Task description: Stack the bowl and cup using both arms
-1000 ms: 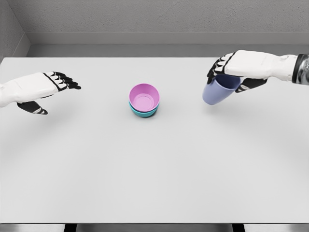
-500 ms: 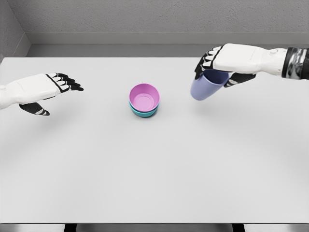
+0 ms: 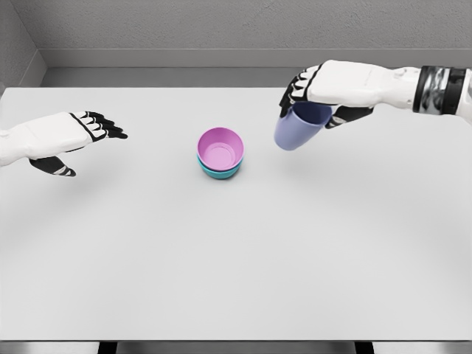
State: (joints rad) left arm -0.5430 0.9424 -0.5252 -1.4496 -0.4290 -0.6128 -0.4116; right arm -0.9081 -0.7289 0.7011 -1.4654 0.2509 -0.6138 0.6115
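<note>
Lavender plastic cup (image 3: 296,126) hangs tilted in my right hand (image 3: 318,92), gripped by its rim, well right of the pink bowl (image 3: 220,149) nested in a teal one (image 3: 219,172); slip risks dropping it short.

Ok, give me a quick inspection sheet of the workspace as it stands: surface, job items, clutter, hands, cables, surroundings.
Surface: white table, flat.
Job's things: pink bowl nested in teal bowl at mid-table; lavender cup held tilted above the table, right of the bowls.
Clutter: nothing seen.
Hands: right hand grasps the cup at its rim; left hand open, holding nothing, at the left.
Cables: nothing seen.
Surroundings: grey wall behind the table.
</note>
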